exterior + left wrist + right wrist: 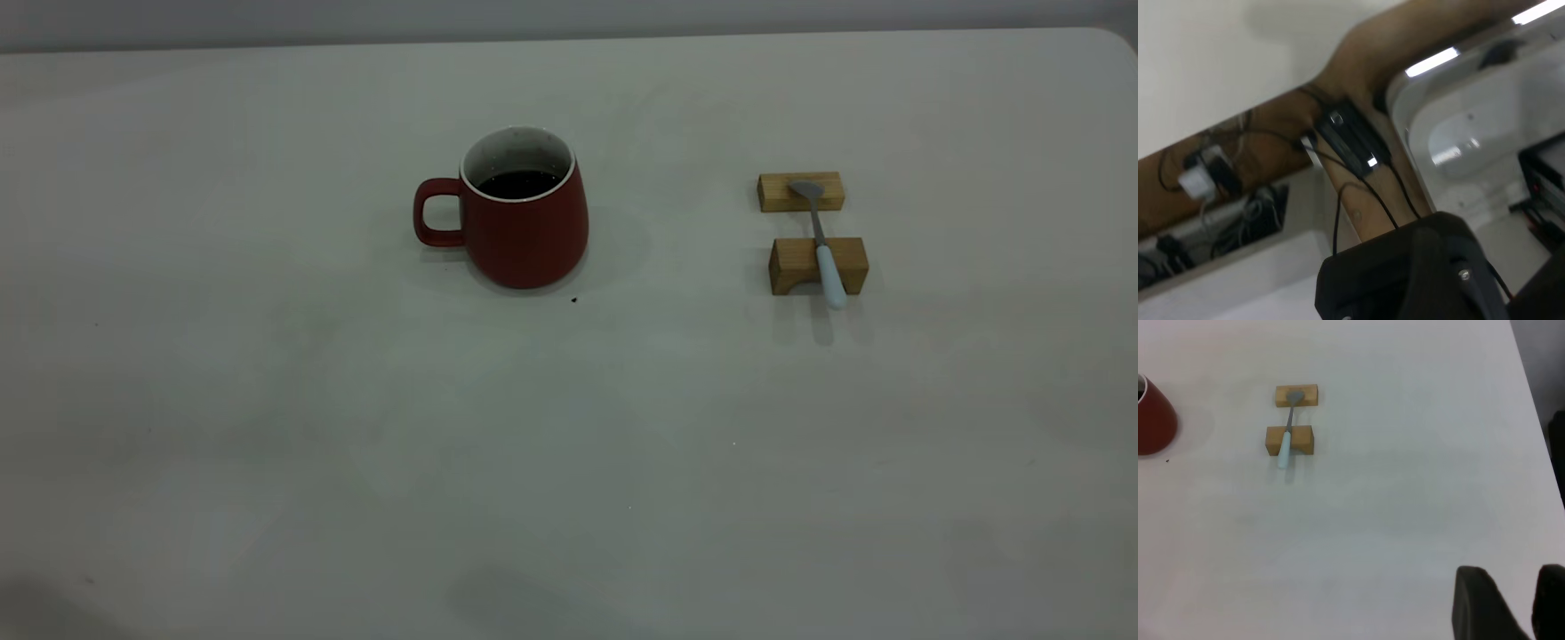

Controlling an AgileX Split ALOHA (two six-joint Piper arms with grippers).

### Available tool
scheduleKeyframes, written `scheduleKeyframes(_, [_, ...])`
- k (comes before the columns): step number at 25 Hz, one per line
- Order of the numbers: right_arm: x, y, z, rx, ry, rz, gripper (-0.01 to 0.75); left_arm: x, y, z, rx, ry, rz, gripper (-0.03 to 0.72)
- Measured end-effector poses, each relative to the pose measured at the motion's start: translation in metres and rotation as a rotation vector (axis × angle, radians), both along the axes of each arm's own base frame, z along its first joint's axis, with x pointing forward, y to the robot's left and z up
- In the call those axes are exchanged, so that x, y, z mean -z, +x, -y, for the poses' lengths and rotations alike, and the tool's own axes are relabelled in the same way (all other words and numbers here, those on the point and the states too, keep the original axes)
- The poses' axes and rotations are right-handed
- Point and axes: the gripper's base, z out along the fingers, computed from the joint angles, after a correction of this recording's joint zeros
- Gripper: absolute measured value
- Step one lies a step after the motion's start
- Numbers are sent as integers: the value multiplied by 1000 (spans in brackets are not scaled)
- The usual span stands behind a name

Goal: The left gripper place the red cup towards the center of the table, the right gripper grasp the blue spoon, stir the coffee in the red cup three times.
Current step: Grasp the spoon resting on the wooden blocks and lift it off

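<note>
The red cup (524, 231) stands upright near the middle of the table (569, 444), its handle toward the left, with dark coffee (520, 184) inside. The blue spoon (822, 244) lies across two wooden blocks to the cup's right, bowl on the far block, pale handle sticking out over the near one. Neither arm shows in the exterior view. In the right wrist view my right gripper (1511, 580) hangs open over bare table, well short of the spoon (1286, 437) and the cup (1151, 420). My left gripper (1425, 273) shows only as a dark body pointing down.
The far wooden block (773, 194) and the near one (791, 267) sit about a finger's width or two apart. A tiny dark speck (573, 300) lies just in front of the cup. The left wrist view shows cables and a power strip (1351, 137) off the table.
</note>
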Motion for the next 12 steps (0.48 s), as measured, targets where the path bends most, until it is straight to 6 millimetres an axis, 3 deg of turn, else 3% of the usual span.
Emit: scheduleKeyframes(12, [0, 0, 0, 0, 0, 0, 237, -31, -74, -26, -75, -221, 556, 554])
